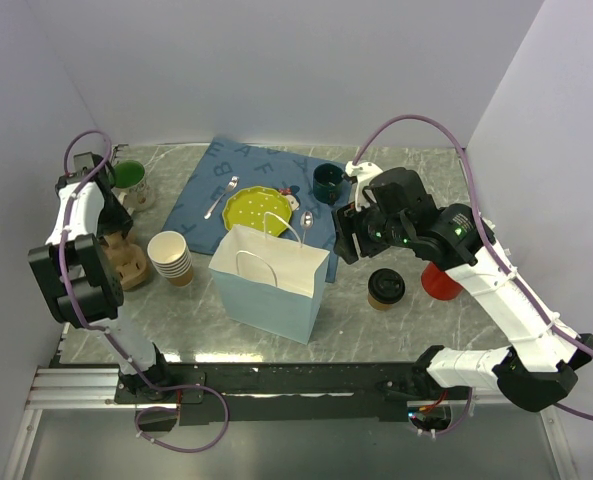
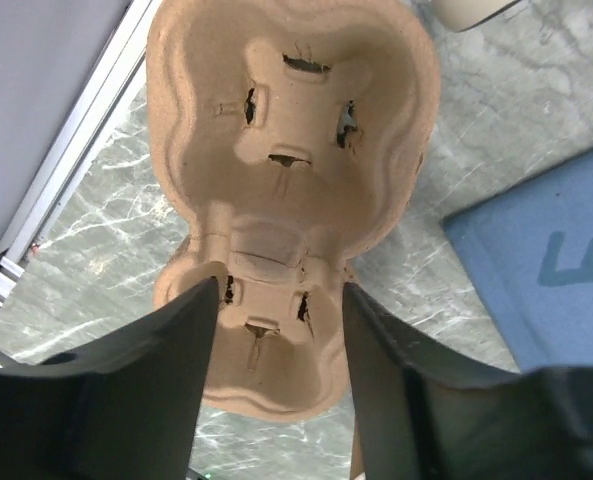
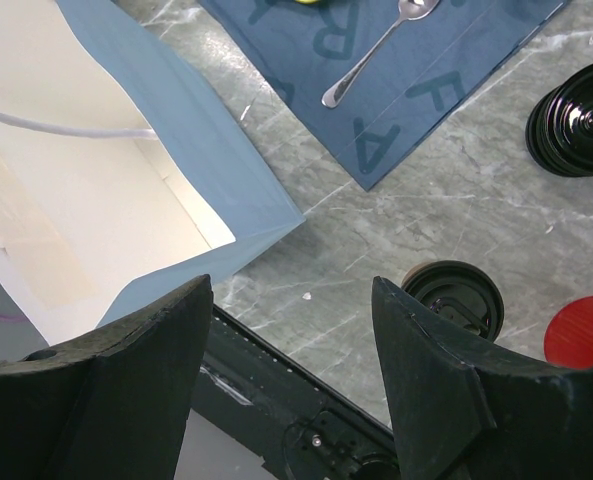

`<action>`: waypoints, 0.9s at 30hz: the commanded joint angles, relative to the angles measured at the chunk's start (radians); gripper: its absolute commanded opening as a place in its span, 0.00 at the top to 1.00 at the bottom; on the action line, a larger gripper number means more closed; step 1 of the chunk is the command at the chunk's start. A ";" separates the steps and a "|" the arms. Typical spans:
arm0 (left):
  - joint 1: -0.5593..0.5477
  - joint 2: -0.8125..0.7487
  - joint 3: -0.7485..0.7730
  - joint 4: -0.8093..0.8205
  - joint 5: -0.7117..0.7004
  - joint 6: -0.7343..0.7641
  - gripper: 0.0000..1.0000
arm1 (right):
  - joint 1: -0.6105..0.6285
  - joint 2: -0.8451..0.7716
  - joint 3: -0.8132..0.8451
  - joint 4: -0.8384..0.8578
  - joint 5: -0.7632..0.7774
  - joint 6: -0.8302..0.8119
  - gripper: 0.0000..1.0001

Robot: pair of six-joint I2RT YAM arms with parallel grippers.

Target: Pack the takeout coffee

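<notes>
The coffee (image 1: 385, 287) stands lidded on the counter (image 1: 376, 330), right of an open, empty-looking bag (image 1: 271, 280). The right gripper (image 3: 291, 290) gapes wide. The left gripper (image 2: 276, 300) spreads over an empty carrier (image 2: 286, 150). The mat (image 3: 416, 90) reads F, A, R.

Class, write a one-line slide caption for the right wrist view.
Open right gripper poised above the tabletop, blue paper bag on one side, lidded takeout coffee on the other.
</notes>
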 commanded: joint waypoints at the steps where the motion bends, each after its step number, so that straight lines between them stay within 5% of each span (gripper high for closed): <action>1: 0.003 -0.060 0.001 0.037 0.004 0.032 0.39 | -0.004 -0.012 -0.003 0.037 -0.003 -0.007 0.28; 7: 0.066 -0.052 -0.052 0.089 0.065 0.064 0.46 | -0.004 -0.023 -0.011 0.034 0.002 -0.012 0.27; 27: 0.079 -0.008 -0.059 0.129 0.142 0.100 0.43 | -0.004 -0.029 -0.031 0.031 0.017 -0.035 0.26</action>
